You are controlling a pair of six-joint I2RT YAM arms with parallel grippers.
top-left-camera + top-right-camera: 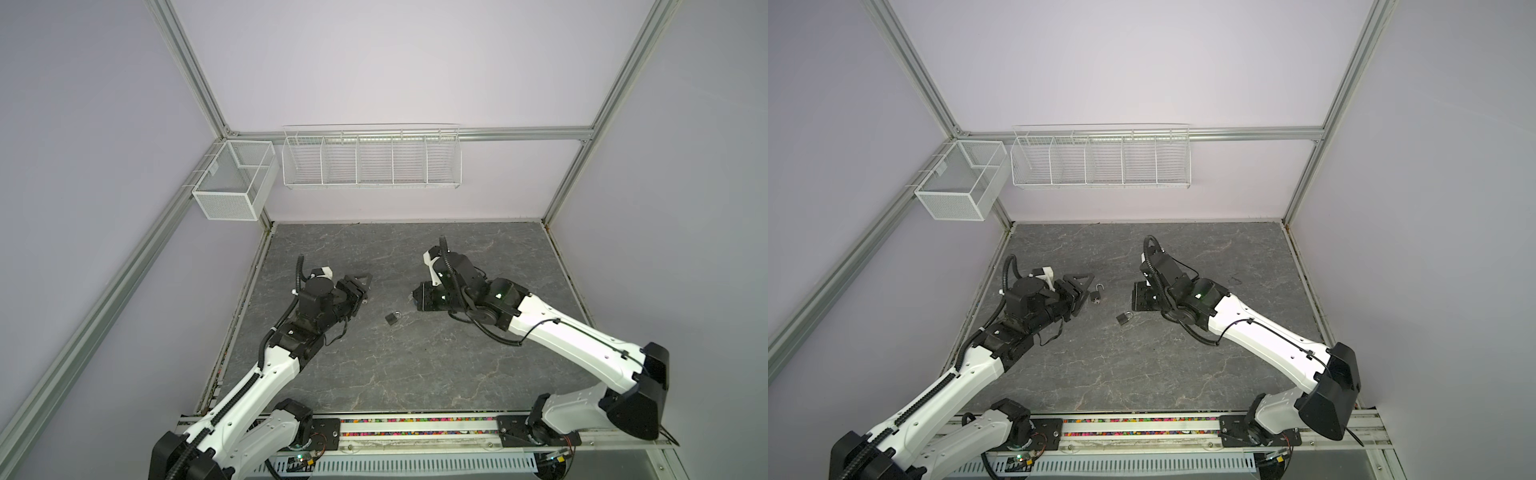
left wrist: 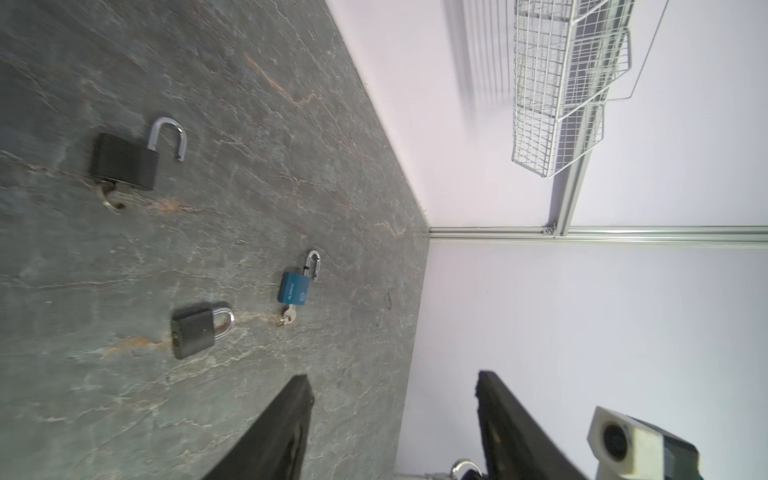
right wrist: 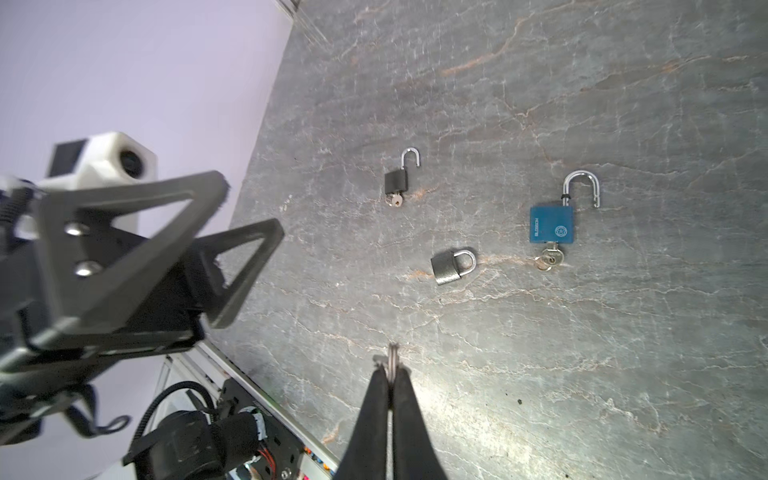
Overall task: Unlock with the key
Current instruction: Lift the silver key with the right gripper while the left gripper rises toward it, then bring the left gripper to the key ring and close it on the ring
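My right gripper (image 3: 391,371) is shut on a key (image 3: 392,354); only its thin metal edge pokes out past the fingertips. It hovers a short way from a grey padlock (image 3: 449,268) (image 1: 392,318) (image 1: 1124,318) that lies flat on the table with its shackle closed. My left gripper (image 2: 394,376) (image 1: 1086,291) is open and empty, held well above the table left of the locks. In both top views the right gripper (image 1: 415,296) sits right of the grey padlock.
A black padlock (image 3: 395,180) (image 2: 124,162) (image 1: 1096,294) and a blue padlock (image 3: 552,224) (image 2: 295,286) lie nearby, each with its shackle open and a key in it. White wire baskets (image 1: 372,160) hang on the back wall. The stone-patterned table (image 1: 415,374) ends at walls.
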